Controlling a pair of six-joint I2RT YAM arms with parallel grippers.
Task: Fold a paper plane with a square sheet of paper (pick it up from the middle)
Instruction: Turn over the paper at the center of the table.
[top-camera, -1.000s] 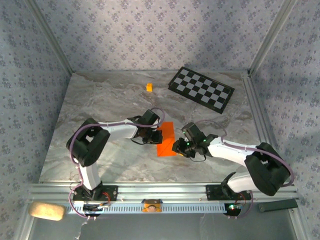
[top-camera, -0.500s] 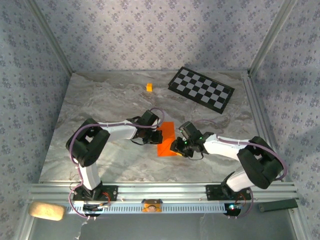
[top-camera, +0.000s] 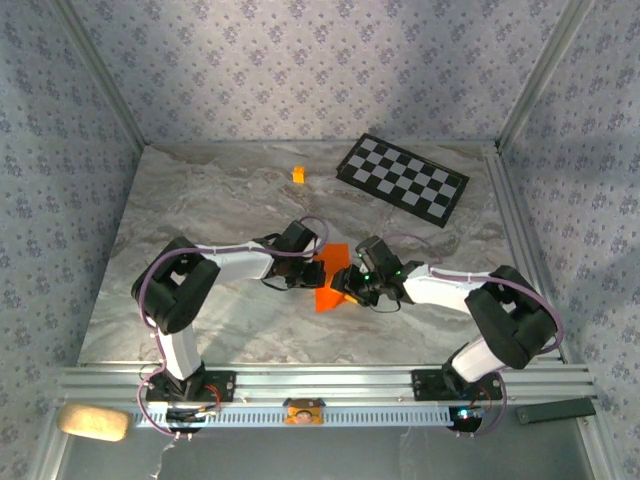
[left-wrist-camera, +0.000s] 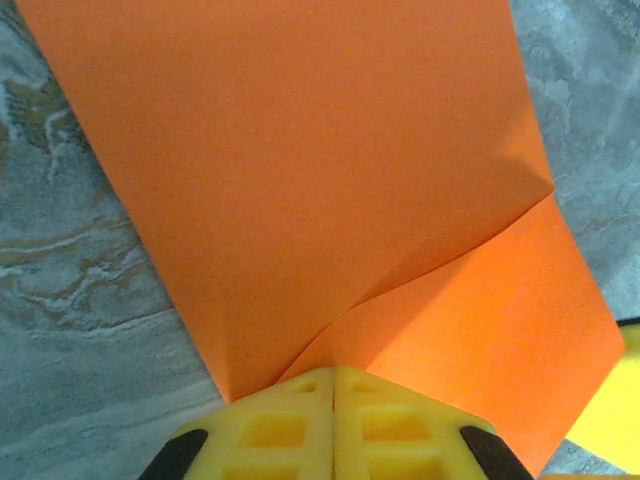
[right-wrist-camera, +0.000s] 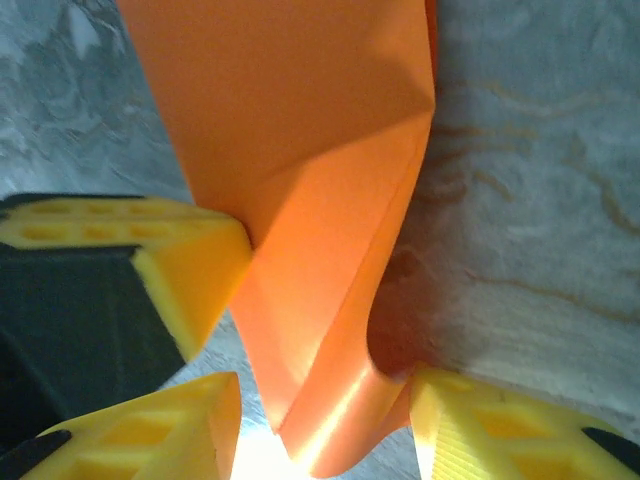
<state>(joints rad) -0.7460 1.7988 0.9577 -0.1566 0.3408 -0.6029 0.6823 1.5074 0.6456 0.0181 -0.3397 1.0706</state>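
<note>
The square sheet of paper (top-camera: 336, 260) is bright orange and lies mid-table, partly folded, between my two grippers. My left gripper (top-camera: 314, 272) is shut, and its joined yellow tips (left-wrist-camera: 333, 395) rest on the sheet's (left-wrist-camera: 300, 170) near edge, where a diagonal flap begins. My right gripper (top-camera: 349, 287) is open, one finger on each side of the curled-up fold of the paper (right-wrist-camera: 330, 300). Its fingers (right-wrist-camera: 190, 430) do not squeeze the fold. The left gripper's yellow finger (right-wrist-camera: 150, 250) touches the paper's left edge in the right wrist view.
A small orange-yellow cube (top-camera: 298, 174) sits toward the back of the marble table (top-camera: 200, 200). A black-and-white checkered board (top-camera: 402, 178) lies at the back right. Metal rails (top-camera: 515, 230) border the table's right side and front.
My right gripper has slid left onto the paper and opened wider. The sheet's right part has risen into a fold, so less orange shows from above. The left arm has stayed put.
</note>
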